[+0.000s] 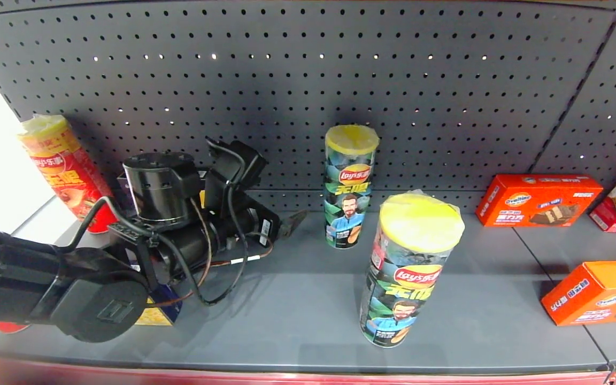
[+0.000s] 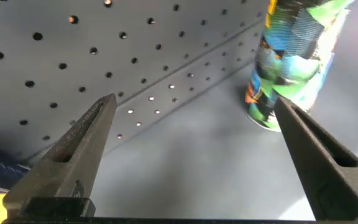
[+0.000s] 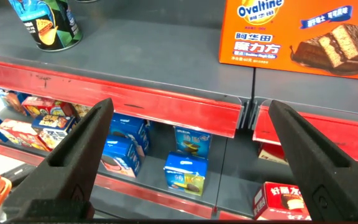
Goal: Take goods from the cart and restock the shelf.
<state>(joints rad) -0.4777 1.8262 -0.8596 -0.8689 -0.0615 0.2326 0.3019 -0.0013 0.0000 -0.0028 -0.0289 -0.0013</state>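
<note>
Hovering wide open, gripping nothing: left end effector (image 2: 192, 102) over grey shelf (image 1: 297, 299), centre-left of head frame, near rear chips can (image 1: 349, 187); right end effector (image 3: 189, 104) equally spread, empty.

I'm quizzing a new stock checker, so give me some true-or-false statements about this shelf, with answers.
The rear green can and front green can both stand upright. True.
The left gripper holds a can. False: it is open and empty.
The red can stands at the shelf's right end. False: the left end.
An orange box lies right of the rear green can. True.
The right gripper is shut. False: it is open.
</note>
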